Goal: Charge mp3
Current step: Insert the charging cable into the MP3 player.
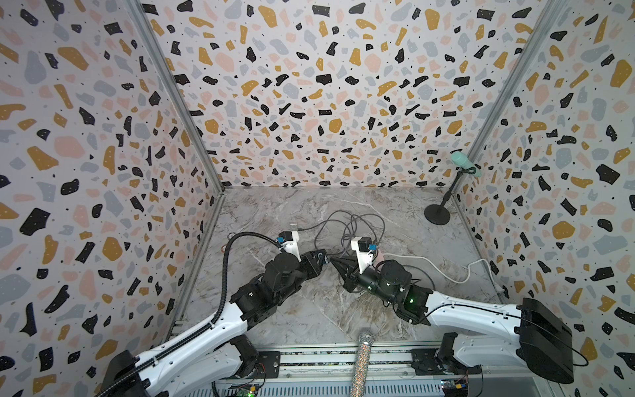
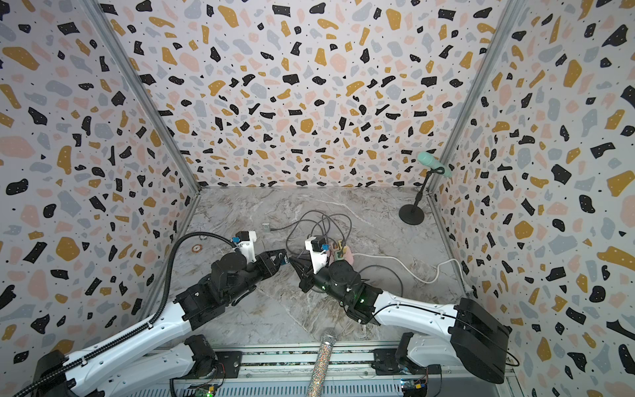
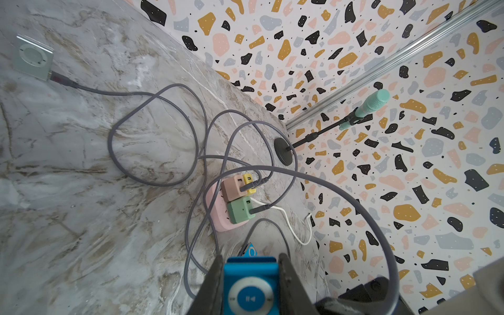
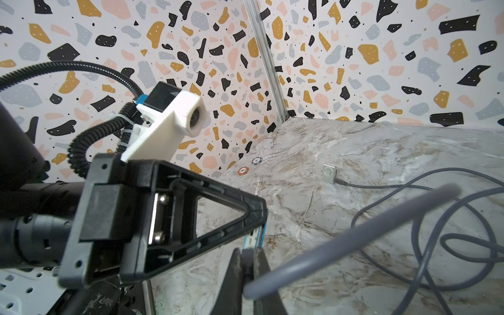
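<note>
Marble tabletop (image 1: 302, 309) carries everything, walled in by terrazzo-print panels. Over its middle the two arms meet tip to tip. The left tool (image 3: 251, 261) is clamped on the blue mp3 (image 3: 251, 289), gripping its two side edges, control wheel towards the wrist camera, clear of the surface. The right tool (image 4: 246, 255) is pinched together on the end of a grey cable (image 4: 354, 226), just beside the mp3's edge. A stand (image 1: 437, 213) with a teal mic (image 1: 462, 161) is in the far right corner, and a glitter mic (image 1: 362, 361) is at the near edge. A pink strip (image 3: 218, 218) beside the right arm holds three chargers (image 3: 240, 210), grey leads looping around it. A silver player (image 3: 34, 56) lies beyond the left tool, a lead plugged in. Two chips (image 4: 242, 171) sit near the left wall
</note>
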`<state>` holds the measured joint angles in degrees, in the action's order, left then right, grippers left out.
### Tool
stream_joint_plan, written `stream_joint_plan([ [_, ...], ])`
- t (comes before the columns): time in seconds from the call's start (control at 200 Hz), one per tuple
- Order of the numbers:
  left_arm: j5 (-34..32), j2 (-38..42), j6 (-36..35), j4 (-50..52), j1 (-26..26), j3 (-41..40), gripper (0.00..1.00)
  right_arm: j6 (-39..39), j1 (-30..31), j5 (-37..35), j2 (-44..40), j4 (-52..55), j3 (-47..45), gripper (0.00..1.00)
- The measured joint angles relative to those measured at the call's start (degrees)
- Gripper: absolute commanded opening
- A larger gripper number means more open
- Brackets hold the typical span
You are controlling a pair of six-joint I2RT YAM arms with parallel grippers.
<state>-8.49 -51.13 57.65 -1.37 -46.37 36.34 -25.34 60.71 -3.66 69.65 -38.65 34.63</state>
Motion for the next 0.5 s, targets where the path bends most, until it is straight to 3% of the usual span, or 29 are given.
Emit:
stream_joint_plan([
  [0.501,-0.04,0.0,-0.04,0.02,-0.04,0.13,0.17,1.44,-0.02,-0.04,-0.13,4.94,2.51,0.0],
])
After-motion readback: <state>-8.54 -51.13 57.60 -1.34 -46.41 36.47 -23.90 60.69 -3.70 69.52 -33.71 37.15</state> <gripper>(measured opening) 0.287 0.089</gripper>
